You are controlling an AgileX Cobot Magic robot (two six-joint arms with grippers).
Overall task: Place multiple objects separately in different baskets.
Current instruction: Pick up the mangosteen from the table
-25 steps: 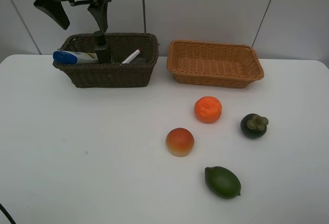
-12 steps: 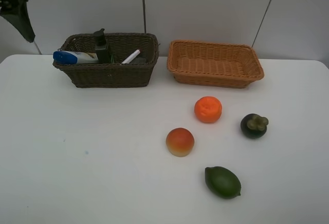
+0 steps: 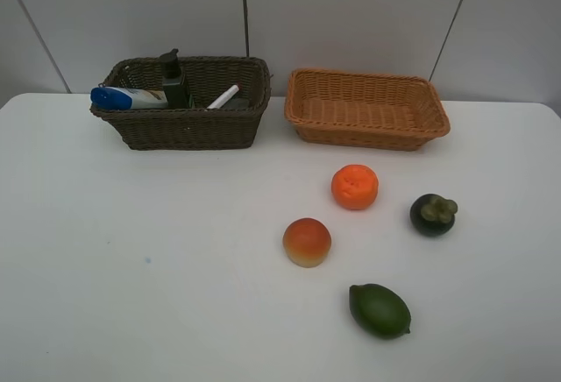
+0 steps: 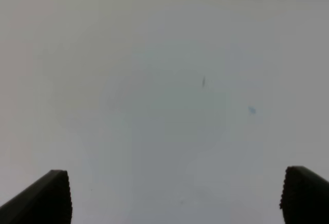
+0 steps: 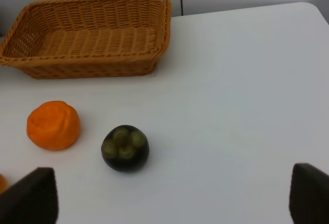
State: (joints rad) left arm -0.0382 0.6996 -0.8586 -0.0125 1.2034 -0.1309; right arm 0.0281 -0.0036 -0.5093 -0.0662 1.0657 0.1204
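The dark brown basket [image 3: 180, 128] at the back left holds a white bottle with a blue cap [image 3: 123, 97], a dark pump bottle [image 3: 173, 80] and a white marker [image 3: 223, 96]. The light tan basket [image 3: 364, 134] beside it is empty. On the table lie the orange [image 3: 354, 186], peach [image 3: 307, 242], mangosteen [image 3: 433, 214] and green lime [image 3: 379, 310]. Neither arm shows in the high view. My left gripper [image 4: 175, 203] is open over bare white table. My right gripper [image 5: 169, 198] is open, with the mangosteen [image 5: 125, 148], orange [image 5: 53, 125] and tan basket [image 5: 87, 69] ahead of it.
The white table [image 3: 131, 268] runs back to a pale panelled wall behind the baskets. A small blue speck [image 4: 251, 110] marks the table surface under the left gripper.
The left arm, open above the dark basket a second ago, has drawn off to the left and left the high view. The objects and baskets have not moved.
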